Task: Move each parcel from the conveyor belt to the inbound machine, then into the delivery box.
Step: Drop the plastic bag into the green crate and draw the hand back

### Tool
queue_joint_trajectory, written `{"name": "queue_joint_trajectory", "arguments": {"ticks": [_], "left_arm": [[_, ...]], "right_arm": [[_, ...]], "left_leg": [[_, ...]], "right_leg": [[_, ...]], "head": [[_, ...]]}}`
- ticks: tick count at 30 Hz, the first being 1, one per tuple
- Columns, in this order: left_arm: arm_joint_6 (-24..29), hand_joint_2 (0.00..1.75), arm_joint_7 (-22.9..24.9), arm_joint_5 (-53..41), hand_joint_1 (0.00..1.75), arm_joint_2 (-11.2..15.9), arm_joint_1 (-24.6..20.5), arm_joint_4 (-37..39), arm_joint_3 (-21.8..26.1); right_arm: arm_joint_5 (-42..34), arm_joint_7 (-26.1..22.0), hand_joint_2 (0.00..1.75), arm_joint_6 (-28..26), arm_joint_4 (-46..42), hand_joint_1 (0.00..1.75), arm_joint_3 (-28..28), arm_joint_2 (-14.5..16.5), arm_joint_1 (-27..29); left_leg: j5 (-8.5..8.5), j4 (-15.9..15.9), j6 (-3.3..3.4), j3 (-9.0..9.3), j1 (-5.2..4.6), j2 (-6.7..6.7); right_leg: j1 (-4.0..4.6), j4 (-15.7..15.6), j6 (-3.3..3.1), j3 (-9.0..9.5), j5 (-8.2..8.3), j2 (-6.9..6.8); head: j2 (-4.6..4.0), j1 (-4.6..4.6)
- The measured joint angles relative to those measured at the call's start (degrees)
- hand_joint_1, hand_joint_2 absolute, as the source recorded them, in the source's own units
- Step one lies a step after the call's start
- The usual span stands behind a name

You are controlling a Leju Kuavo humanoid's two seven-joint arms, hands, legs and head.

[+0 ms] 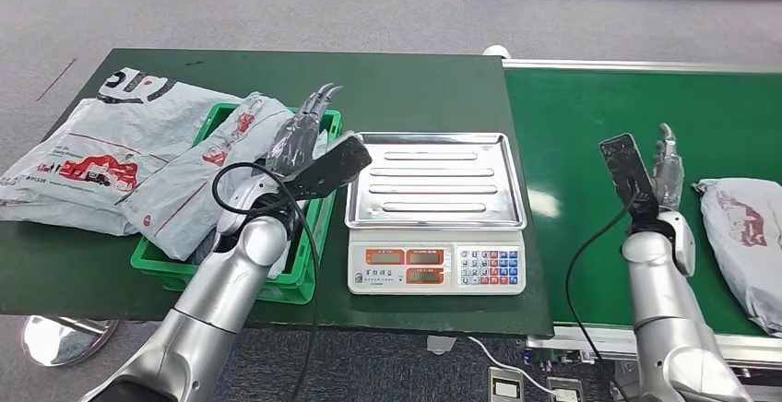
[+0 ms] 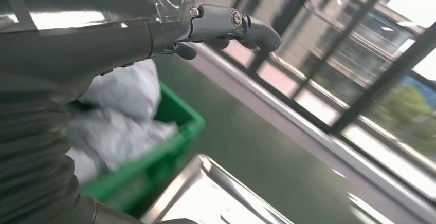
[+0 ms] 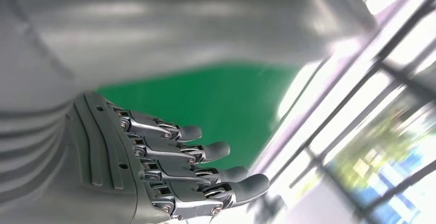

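Grey parcels (image 1: 138, 158) lie heaped in and over the green delivery box (image 1: 309, 264) at the left; the left hand (image 1: 300, 135) hovers above it, fingers apart, holding nothing; the scale (image 1: 435, 213) sits mid-table; the right hand (image 1: 666, 167), fingers spread and empty, hangs over the conveyor belt (image 1: 572, 125) beside a parcel (image 1: 747, 227) at the far right.

Silver tubular arms, black cables looping at wrists, grey ribbed hand (image 3: 154, 172) covers (small screws), dark-tipped fingers (image 3: 216, 151)

Glossy steel scale tray (image 1: 435, 181), shiny green belt (image 1: 590, 125), crinkled plastic parcel (image 1: 745, 236)
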Motion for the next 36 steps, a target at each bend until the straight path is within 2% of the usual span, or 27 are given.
{"name": "queue_joint_trajectory", "arguments": {"ticks": [5,8,15,22,26,32,36], "left_arm": [[-6.97,1.75,-5.86,19.14,0.0,0.76,1.05,-0.95,0.69],[-7.82,1.75,-7.29,21.56,0.0,1.16,1.17,-0.34,0.71],[-9.04,1.75,-9.43,25.62,0.0,1.56,1.57,1.86,0.71],[-5.43,1.75,-9.83,22.15,0.0,1.54,1.79,3.07,0.3],[-5.31,1.75,-9.77,21.74,0.0,1.4,2.11,3.05,0.09],[-5.33,1.75,-8.98,21.46,0.0,1.09,3.61,1.78,0.07],[-5.39,1.75,-8.82,21.01,0.0,0.95,4.2,1.05,0.07]], "right_arm": [[9.73,3.89,1.75,-7.96,4.03,0.0,-0.43,-3.57,2.27],[11.49,4.37,1.75,-9.41,6.18,0.0,-1.12,-4.91,2.9],[17.09,8.9,1.75,-11.85,11.37,0.0,-2.57,-7.84,4.26],[20.18,12.94,1.75,-10.26,14.24,0.0,-6.33,-9.52,7.37],[21.36,14.13,1.75,-9.21,14.71,0.0,-8.53,-9.72,8.31],[24.17,16.37,1.75,-2.77,14.8,0.0,-13.83,-9.76,9.94],[24.81,16.37,1.75,-1.45,14.8,0.0,-16.57,-9.76,10.22]], "left_leg": [[-0.02,0.0,0.02,-0.01,0.0,-0.04],[-0.04,0.0,0.02,0.0,0.0,0.01],[-0.04,0.0,0.03,0.0,0.0,-0.05],[-0.11,0.0,0.09,-0.01,-0.01,-0.03],[-0.13,0.0,0.09,0.01,-0.01,0.03],[-0.12,0.0,0.1,-0.01,-0.02,-0.01],[-0.13,0.0,0.1,0.0,-0.02,0.04]], "right_leg": [[0.0,-0.01,0.02,0.01,-0.03,-0.06],[0.0,-0.01,0.02,0.0,-0.02,-0.01],[0.0,-0.03,0.05,0.03,-0.05,-0.1],[-0.01,-0.03,0.06,0.02,-0.07,-0.05],[-0.01,-0.03,0.06,0.0,-0.07,0.01],[-0.01,-0.03,0.06,0.03,-0.08,-0.05],[-0.01,-0.03,0.06,0.02,-0.07,0.01]], "head": [[0.0,0.0],[0.0,0.0],[0.0,0.0],[0.0,0.0],[0.0,0.0],[0.0,0.0],[0.0,0.0]]}}
